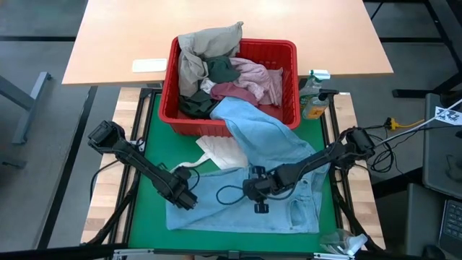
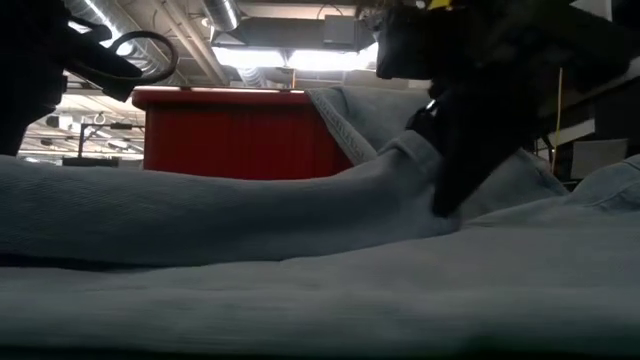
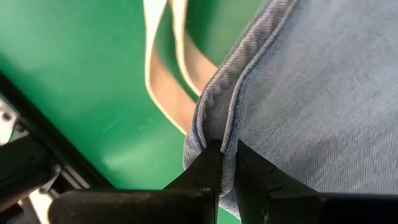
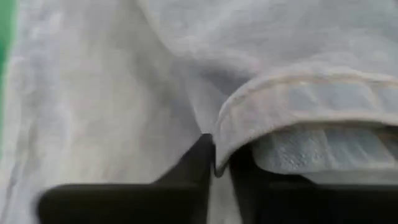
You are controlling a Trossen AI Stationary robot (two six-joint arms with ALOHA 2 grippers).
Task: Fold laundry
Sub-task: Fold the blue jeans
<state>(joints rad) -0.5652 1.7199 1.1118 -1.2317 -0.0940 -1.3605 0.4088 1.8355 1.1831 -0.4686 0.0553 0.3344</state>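
A light blue denim garment (image 1: 267, 188) lies spread on the green mat, one end trailing up over the front wall of the red basket (image 1: 289, 50). In the basket sit beige-khaki (image 1: 198, 47), dark grey-green (image 1: 220, 70), mottled pink (image 1: 256, 76) and maroon (image 1: 231, 90) garments. My left gripper (image 1: 189, 200) is shut on the denim's left edge. My right gripper (image 1: 256, 189) is shut on a denim hem near the mat's middle. The white tote bag (image 1: 220, 152) lies partly under the denim. My left gripper pinches the denim's stitched seam edge (image 3: 217, 134) between its two fingers, which come low from the table's left. The cloth beyond lies on the mat. My right gripper pinches a folded hem edge (image 4: 227, 146) between its two fingers, coming from the right; the rest of the denim lies beneath.
A black cord loop (image 1: 229, 193) on my right gripper sticks out above the denim between the grippers. A spray bottle (image 1: 314, 90) stands right of the basket. A wooden table (image 1: 130, 36) lies beyond the basket. A crumpled clear wrapper (image 1: 343, 242) sits at the mat's near right corner.
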